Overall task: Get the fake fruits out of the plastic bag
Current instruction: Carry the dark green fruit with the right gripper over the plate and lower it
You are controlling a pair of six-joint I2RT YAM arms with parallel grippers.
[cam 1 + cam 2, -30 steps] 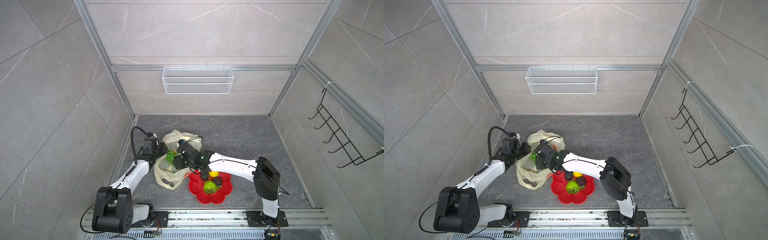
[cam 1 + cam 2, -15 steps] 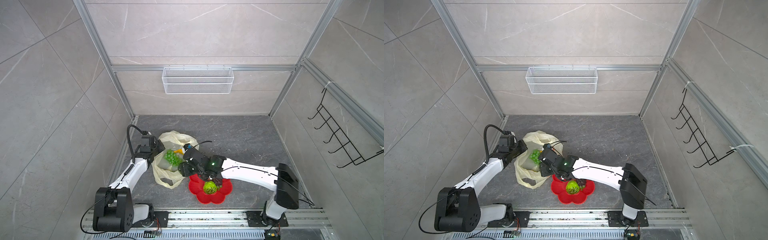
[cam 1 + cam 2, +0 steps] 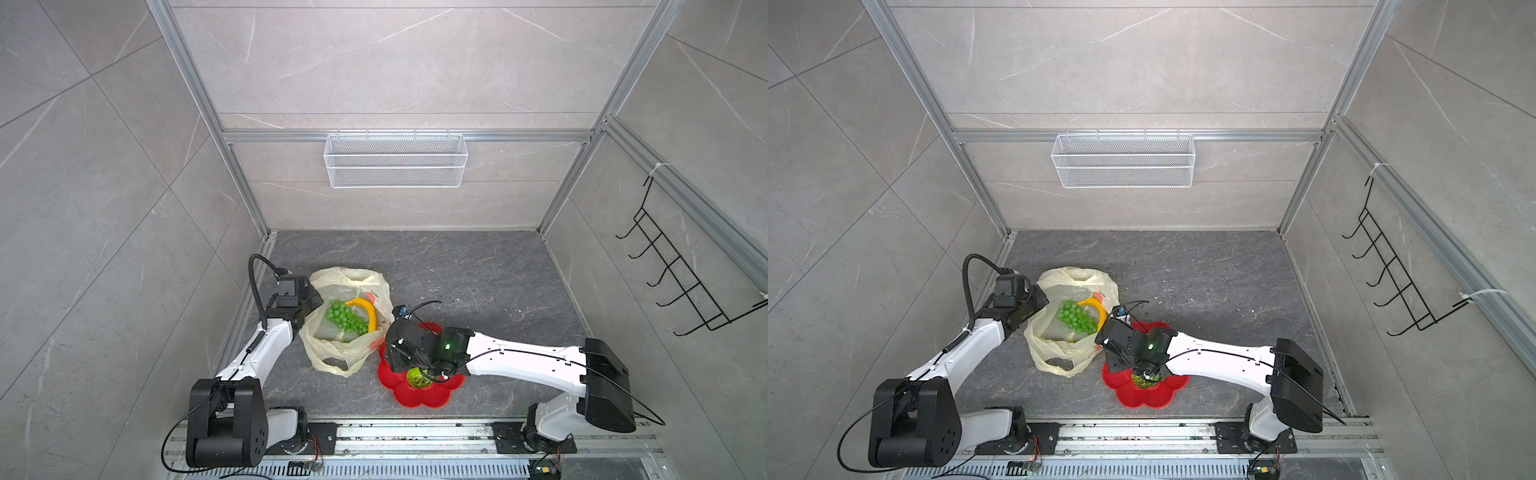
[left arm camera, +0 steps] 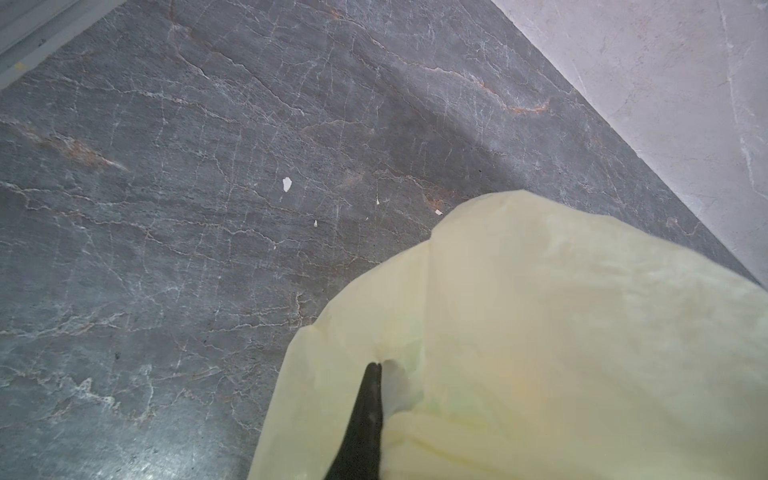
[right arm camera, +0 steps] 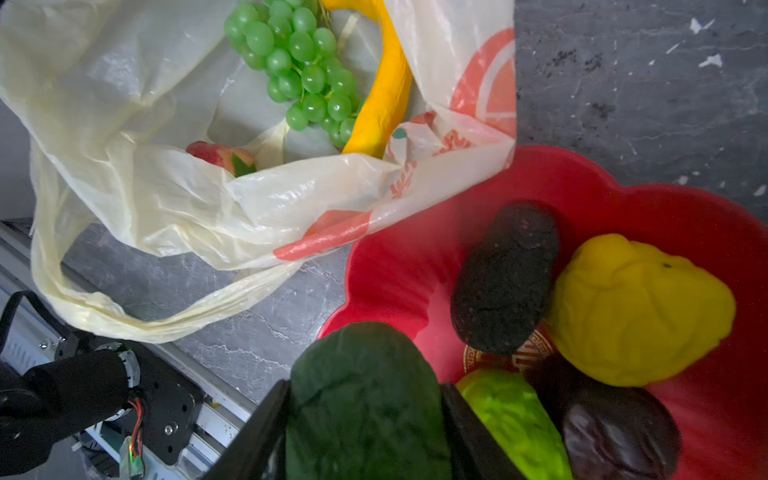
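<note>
Right wrist view: the right gripper [image 5: 365,390] is clamped on the green avocado [image 5: 365,415], one black finger on each side. The fruit sits over the rim of the red plate [image 5: 415,266] on the bag side; whether it touches the plate cannot be told.
Left wrist view: the left gripper [image 4: 379,372] is pinched together on a fold of the plastic bag [image 4: 540,332]. One black finger shows; the film hides the other.
Bag: in both top views it lies open on the dark floor, just left of the plate, and its printed edge reaches the plate's rim.
Inside bag: the grape bunch [image 3: 346,318] lies against the banana [image 3: 368,309]. The strawberry [image 5: 220,157] is partly under a fold.
On plate: the dark avocado [image 5: 505,278] touches the lemon [image 5: 640,311]. The knobbly ball [image 5: 515,419] and the dark-brown piece [image 5: 615,432] lie beside them.
</note>
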